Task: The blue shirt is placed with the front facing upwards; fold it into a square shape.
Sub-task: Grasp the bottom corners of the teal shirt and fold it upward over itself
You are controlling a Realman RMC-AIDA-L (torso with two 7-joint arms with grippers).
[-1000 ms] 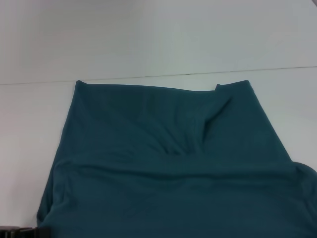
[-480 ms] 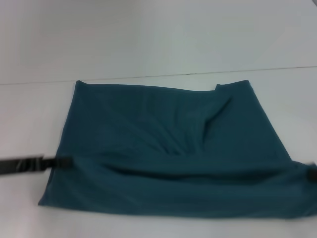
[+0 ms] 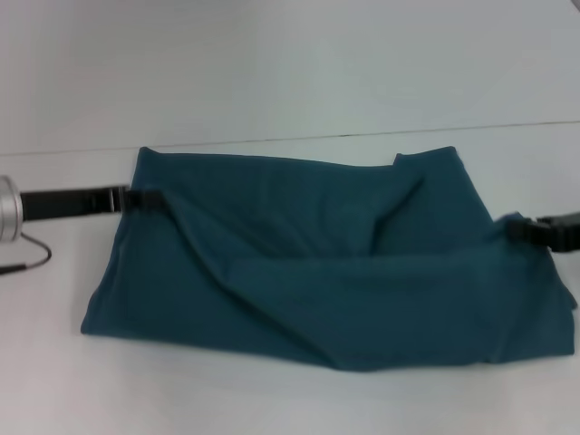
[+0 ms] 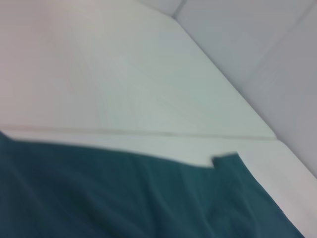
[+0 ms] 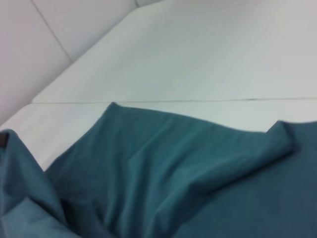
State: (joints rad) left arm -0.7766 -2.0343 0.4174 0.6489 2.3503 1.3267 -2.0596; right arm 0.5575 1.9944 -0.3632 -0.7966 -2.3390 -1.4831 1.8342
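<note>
Blue shirt point(image 3: 335, 272) on a white table point(image 3: 272, 72), mid-fold, plain teal side showing; no lettering is visible. The near part of the cloth is doubled over toward the far part, forming a thick rounded fold along the near edge. The far hem lies flat just short of a thin seam line running across the table. A small notch breaks the far edge near the right corner, and a deep crease runs down from it toward the middle.

Left gripper point(image 3: 145, 199) reaches in from the left at the shirt's left edge, its dark fingers closed on a raised layer of cloth that slopes down from that point toward the centre. The arm's silver cuff point(image 3: 7, 210) sits at the frame edge, a thin cable point(image 3: 27, 258) looping below it.

Right gripper point(image 3: 524, 230) enters from the right at the shirt's right edge, pinching the lifted layer there.

Both wrist views show only rumpled teal cloth over the table, with the far hem and notch in sight; neither shows its own fingers.
</note>
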